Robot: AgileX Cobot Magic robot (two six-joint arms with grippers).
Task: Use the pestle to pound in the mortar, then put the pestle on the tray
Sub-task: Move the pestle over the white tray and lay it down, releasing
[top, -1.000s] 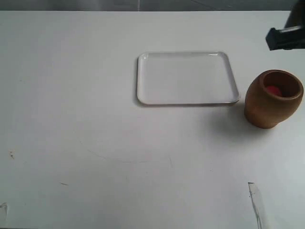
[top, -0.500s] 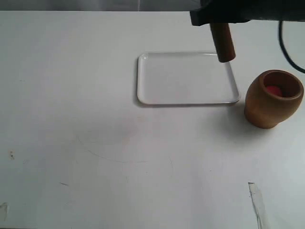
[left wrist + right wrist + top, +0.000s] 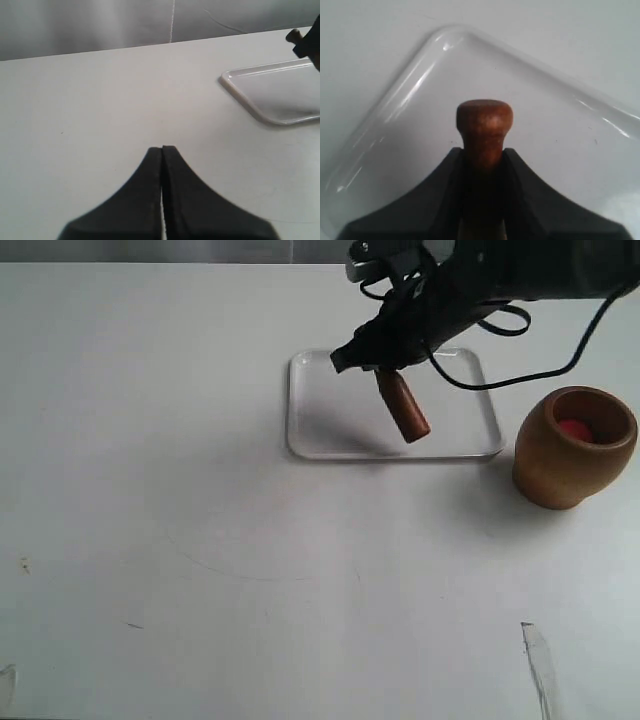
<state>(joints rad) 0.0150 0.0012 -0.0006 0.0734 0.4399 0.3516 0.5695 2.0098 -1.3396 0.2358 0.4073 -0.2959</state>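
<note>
**A:** Exterior view, first entry. Right jaws clamped on the narrow handle of the pestle (image 3: 403, 405), held over the tray (image 3: 296, 422). Right wrist view agrees: the knob (image 3: 484, 119) pokes out between the two jaws, with the tray floor (image 3: 560, 132) beneath it.

**B:** Tray's place on the tabletop (image 3: 200, 540)?

**A:** Toward the far edge, right of the middle. Its long side runs along that edge. The mortar (image 3: 560, 468) stands close to the right edge, just off the tray's near right corner and not touching it. There is a red bit (image 3: 572, 429) inside.

**B:** How does the pestle lie?

**A:** Tilted. The handle is up in the jaws, and the thick end is low, slanting toward the tray's near rim and the right edge. Its shadow falls apart from the tip, so I judge it hangs clear of the tray floor, though contact can't be ruled out.

**B:** So the put-down turns on what?

**A:** My judgement is the long axis. It needs to drop flat, roughly along the tray's long side, with the thick end kept inside the near rim. The tray lies straight below the jaws, so little sideways travel is needed.

**B:** Left side?

**A:** In the left wrist view the left jaws are pressed together on nothing, well above the bare tabletop (image 3: 75, 100). The tray's corner (image 3: 235, 82) is well apart from them. The right arm is the nearer one.
</note>
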